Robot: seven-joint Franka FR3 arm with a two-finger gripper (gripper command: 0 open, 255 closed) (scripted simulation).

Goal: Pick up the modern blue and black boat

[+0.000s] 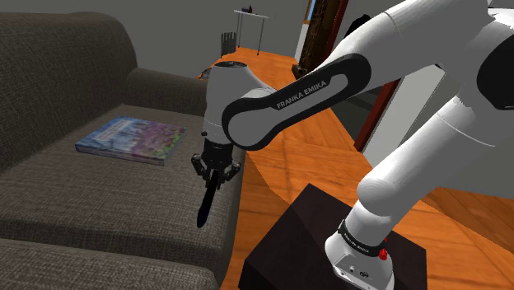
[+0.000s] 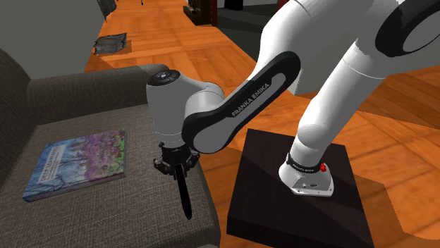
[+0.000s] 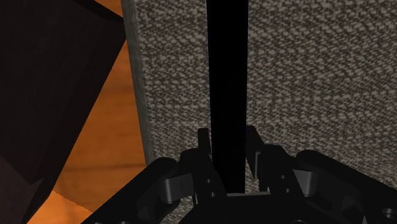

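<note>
Gripper at the centre of the shoulder view, fingers pointing down and clamped on the boat, a slim all-black shape hanging tip-down from the fingers. The boat hangs over the right-hand edge of a dark grey fabric sofa. In the wrist view the fingers press both sides of the black boat, with woven sofa cloth behind it. A book with a purple-blue cover lies flat on the seat, left of centre. The black stand sits at lower right on an orange wood floor.
</note>
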